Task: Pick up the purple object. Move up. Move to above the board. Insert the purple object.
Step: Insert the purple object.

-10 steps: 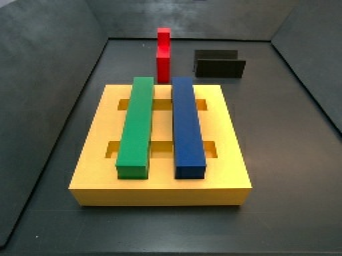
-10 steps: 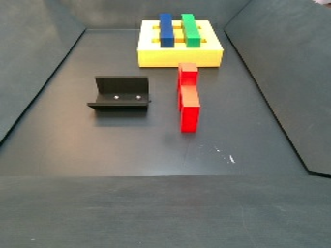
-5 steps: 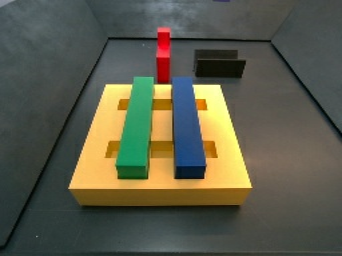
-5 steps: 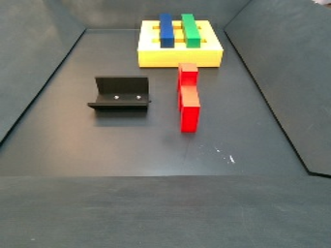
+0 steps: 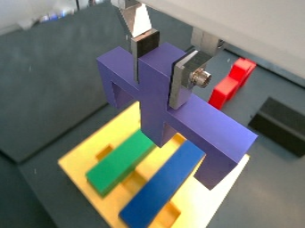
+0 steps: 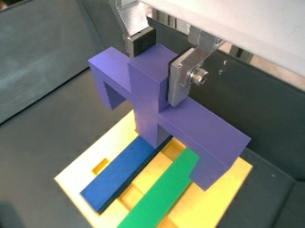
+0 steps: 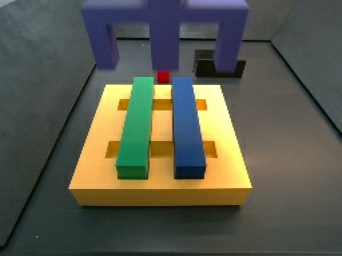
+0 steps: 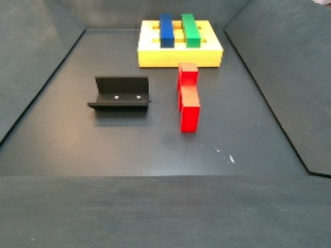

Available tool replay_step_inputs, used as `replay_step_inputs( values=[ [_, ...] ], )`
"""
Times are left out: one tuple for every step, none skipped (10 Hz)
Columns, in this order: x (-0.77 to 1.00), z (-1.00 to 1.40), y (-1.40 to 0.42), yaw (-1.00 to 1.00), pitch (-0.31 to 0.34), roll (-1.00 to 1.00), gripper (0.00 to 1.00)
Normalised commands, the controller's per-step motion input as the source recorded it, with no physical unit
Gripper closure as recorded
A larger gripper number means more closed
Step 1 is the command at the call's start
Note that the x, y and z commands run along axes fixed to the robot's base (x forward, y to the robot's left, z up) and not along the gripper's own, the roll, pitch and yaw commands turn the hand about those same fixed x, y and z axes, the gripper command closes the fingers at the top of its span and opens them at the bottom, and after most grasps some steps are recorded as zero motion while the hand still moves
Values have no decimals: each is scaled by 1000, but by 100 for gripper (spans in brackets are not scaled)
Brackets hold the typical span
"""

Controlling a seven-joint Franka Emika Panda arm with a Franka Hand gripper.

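Observation:
The gripper [image 5: 165, 62] is shut on the raised central post of the purple object [image 5: 197, 125], one silver finger [image 5: 185, 78] on each side; both wrist views show this [image 6: 163, 61]. The purple object [image 6: 191, 129] hangs legs down above the yellow board [image 5: 81, 158], apart from it. In a side view the purple object [image 7: 167, 25] hovers over the board's [image 7: 94, 160] far edge. The board bears a green bar [image 7: 135, 125] and a blue bar [image 7: 187, 125]. The gripper itself is out of both side views, and one side view shows the board without the purple object.
A long red block [image 8: 189, 97] lies on the dark floor beside the board, and it also shows in a wrist view [image 5: 233, 80]. The dark fixture [image 8: 120, 94] stands further off. Dark walls enclose the floor on all sides.
The purple object has come into a side view above the board's far edge, where none showed before. It now hides most of the red block there. Nothing on the floor has moved.

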Motion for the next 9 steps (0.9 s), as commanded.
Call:
replay_step_inputs(
  values=[
    [197,-786,-706,0,-53,121,100],
    [209,-643,-540,57,-47,-4,100],
    [254,-523,-426,20,-86,0,100],
    [131,-500,-140,0,-76,129,100],
    [-229,-300,0,31,-110,100,100],
    [-169,-94,0,0,-30,21,100],
    [-200,-163,0,0,-89,14,100],
    [-14,-300,0,54,-107,0,100],
    [-3,-446,0,51,-136,0,100]
  ],
)
